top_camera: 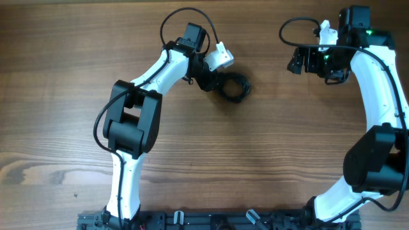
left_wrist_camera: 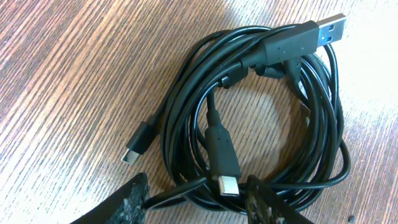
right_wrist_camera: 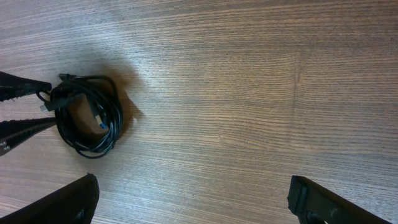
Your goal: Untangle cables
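Note:
The cables [top_camera: 234, 87] lie as one small coiled black bundle on the wood table, just right of my left gripper [top_camera: 216, 80]. In the left wrist view the coil [left_wrist_camera: 320, 124] fills the frame, with a USB-A plug [left_wrist_camera: 323, 28] at the top and two USB-C plugs [left_wrist_camera: 227, 180] [left_wrist_camera: 134, 152]. My left gripper [left_wrist_camera: 196, 186] is half open and closing, its fingertips on either side of the coil's near edge, with strands between them. My right gripper [top_camera: 295, 62] is open and empty, apart at the far right. The right wrist view shows its wide fingers [right_wrist_camera: 193, 186] over bare wood and the coil [right_wrist_camera: 115, 118] far left.
The wood table [top_camera: 287, 147] spreads around the coil. The right arm's own thicker wire [top_camera: 291, 25] loops at the top right. The arm bases [top_camera: 211, 220] stand along the front edge.

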Controlling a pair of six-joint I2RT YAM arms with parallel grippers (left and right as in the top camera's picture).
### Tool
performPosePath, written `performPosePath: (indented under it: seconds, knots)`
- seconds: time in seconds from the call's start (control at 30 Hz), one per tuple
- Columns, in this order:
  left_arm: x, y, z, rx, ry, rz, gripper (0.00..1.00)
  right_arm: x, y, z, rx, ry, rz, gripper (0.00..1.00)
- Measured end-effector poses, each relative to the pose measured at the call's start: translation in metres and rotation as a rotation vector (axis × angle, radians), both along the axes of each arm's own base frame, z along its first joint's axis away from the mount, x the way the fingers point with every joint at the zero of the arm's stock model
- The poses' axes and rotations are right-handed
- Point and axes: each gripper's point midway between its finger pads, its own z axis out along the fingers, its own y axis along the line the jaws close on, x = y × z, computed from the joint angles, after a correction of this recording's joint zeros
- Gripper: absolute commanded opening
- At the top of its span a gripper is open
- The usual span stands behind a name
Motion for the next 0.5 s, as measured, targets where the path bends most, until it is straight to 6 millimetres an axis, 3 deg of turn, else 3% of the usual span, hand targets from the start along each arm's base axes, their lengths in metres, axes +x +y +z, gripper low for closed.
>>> performPosePath:
  seconds: [0.3, 0.5]
  knots:
    - [0.0000, 0.0000, 0.0000, 0.000, 0.000, 0.000, 0.47, 0.0000, 0.0000, 0.0000, 0.000, 0.000, 0.000, 1.00]
    - [0.0000, 0.0000, 0.0000, -0.001, 0.008, 0.013, 0.36, 0.0000, 0.0000, 0.0000, 0.000, 0.000, -0.001, 1.00]
